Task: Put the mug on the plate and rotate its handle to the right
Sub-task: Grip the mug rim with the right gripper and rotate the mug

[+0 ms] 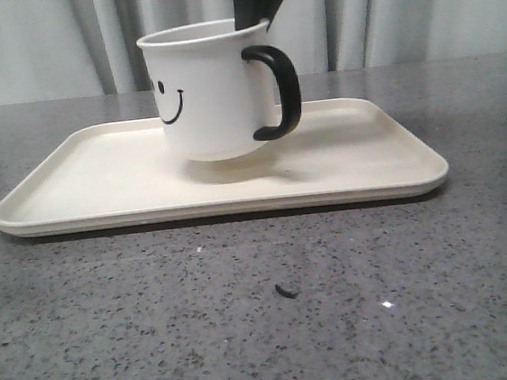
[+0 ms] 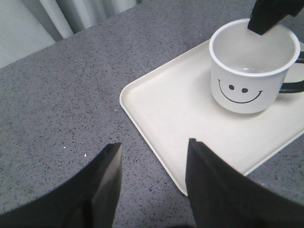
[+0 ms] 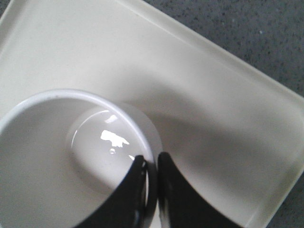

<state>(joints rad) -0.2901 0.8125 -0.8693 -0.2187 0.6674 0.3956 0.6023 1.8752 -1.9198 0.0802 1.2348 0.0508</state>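
Grey speckled stone-look table, curtain behind. On it, a large flat cream rectangular plate with rounded corners and a low rim.

White enamel-style mug with black smiley face hangs just above the plate's middle, tilted, its base clear of the surface with a shadow beneath. Its thick glossy black loop handle points to the front and right, not yet fully right.

Right gripper comes from above, pinching the mug's rim on the handle side, one finger inside the wall, one outside. Left gripper is spread, holding nothing, over the table by the plate's left end.

Risks, as I judge them:
- Thin rim pinch on smooth enamel: the mug may pivot or slip.
- Released while tilted, it could land on its base edge, rock or tip.
- A wrong twist on setting down would swing the handle off to one side.
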